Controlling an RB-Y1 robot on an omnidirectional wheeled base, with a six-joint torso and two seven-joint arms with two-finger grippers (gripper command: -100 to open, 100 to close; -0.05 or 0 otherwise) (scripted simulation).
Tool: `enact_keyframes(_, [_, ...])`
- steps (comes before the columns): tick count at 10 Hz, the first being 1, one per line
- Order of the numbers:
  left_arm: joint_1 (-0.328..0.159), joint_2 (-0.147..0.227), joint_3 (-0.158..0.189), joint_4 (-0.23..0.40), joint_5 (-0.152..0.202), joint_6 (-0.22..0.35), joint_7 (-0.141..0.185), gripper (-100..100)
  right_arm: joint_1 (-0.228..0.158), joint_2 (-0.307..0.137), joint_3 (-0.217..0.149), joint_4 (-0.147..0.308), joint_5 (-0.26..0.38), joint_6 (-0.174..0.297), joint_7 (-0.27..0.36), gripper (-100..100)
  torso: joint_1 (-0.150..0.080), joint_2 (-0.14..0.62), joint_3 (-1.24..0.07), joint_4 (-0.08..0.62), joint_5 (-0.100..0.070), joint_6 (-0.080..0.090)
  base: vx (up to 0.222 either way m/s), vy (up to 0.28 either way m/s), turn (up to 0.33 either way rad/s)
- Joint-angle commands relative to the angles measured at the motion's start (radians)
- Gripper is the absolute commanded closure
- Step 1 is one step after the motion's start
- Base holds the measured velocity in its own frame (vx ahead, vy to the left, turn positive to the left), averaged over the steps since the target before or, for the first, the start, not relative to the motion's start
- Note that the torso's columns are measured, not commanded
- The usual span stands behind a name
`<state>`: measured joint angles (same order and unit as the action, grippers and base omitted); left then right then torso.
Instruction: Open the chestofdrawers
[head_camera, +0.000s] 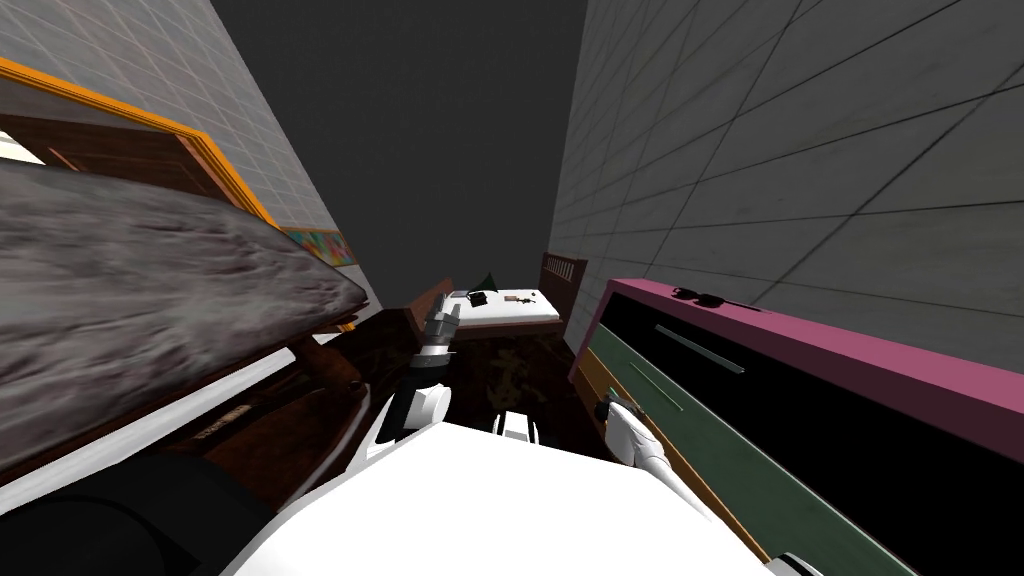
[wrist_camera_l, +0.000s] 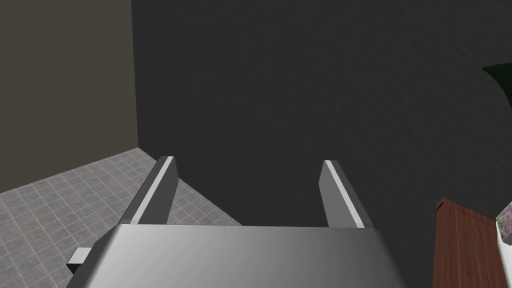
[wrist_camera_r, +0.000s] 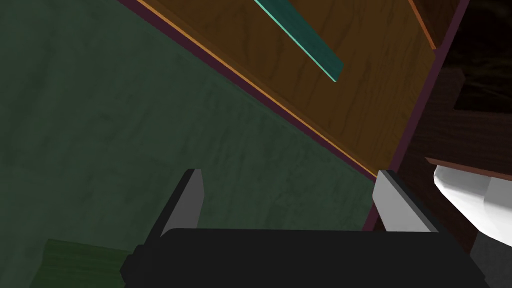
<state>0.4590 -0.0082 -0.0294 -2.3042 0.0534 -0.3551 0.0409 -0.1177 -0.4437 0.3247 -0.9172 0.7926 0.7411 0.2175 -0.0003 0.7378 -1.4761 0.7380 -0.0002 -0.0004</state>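
Note:
The chest of drawers stands along the wall on my right. It has a pink top, a black drawer front with a grey bar handle, a green drawer front and a brown one below. My right gripper is close to its far end, open, with nothing between the fingers. In the right wrist view the right gripper faces the green drawer front; beyond it lies the brown front with a teal handle. My left gripper is raised ahead of me, and it stands open and empty.
A bed with a grey blanket and dark wooden frame crowds my left side. A low white-topped bed with small items sits ahead at the far end of the narrow aisle. Dark sunglasses lie on the chest's top.

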Motion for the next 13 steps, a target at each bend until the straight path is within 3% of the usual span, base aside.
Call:
enact_keyframes(1, [0.000, 0.000, 0.000, 0.000, 0.000, 0.000, 0.000, 0, -0.020, -0.022, 0.013, 0.078, 0.030, 0.060, 0.014, -100, 0.000, 0.000, 0.000, 0.000, 0.000, 0.001, -0.004, 0.044, 0.090])
enact_keyframes(2, [0.000, 0.000, 0.000, 0.000, 0.000, 0.000, 0.000, 0, -0.020, -0.022, 0.013, 0.088, 0.030, 0.060, 0.014, -100, 0.001, 0.000, 0.000, 0.000, 0.000, 0.000, -0.003, 0.034, 0.044])
enact_keyframes(4, [0.000, 0.000, 0.000, 0.000, 0.000, 0.000, 0.000, 0, -0.045, -0.053, 0.030, 0.173, 0.067, 0.123, 0.030, -100, 0.000, 0.000, 0.000, 0.000, 0.000, 0.000, -0.004, 0.044, 0.116])
enact_keyframes(5, [0.000, 0.000, 0.000, 0.000, 0.000, 0.000, 0.000, 0, -0.045, -0.053, 0.030, 0.179, 0.067, 0.129, 0.030, -100, 0.001, 0.000, 0.000, 0.000, 0.000, 0.000, -0.005, 0.042, 0.055])
enact_keyframes(7, [0.000, 0.000, 0.000, 0.000, 0.000, 0.000, 0.000, 0, -0.066, -0.081, 0.044, 0.247, 0.100, 0.190, 0.044, -100, 0.000, 0.000, 0.000, 0.000, 0.000, 0.000, 0.001, 0.045, 0.087])
enact_keyframes(8, [0.000, 0.000, 0.000, 0.000, 0.000, 0.000, 0.000, 0, -0.066, -0.081, 0.044, 0.236, 0.100, 0.190, 0.044, -100, 0.000, 0.000, 0.000, 0.000, 0.000, 0.000, -0.003, 0.034, 0.043])
enact_keyframes(9, [0.000, 0.000, 0.000, 0.000, 0.000, 0.000, 0.000, 0, -0.066, -0.081, 0.044, 0.257, 0.100, 0.190, 0.044, -100, 0.000, 0.000, 0.000, 0.000, 0.000, 0.000, -0.002, 0.016, -0.002])
enact_keyframes(13, [0.000, 0.000, 0.000, 0.000, 0.000, 0.000, 0.000, 0, -0.098, -0.126, 0.066, 0.367, 0.149, 0.279, 0.065, -100, 0.001, 0.000, 0.000, 0.000, 0.001, 0.001, 0.002, 0.036, 0.082])
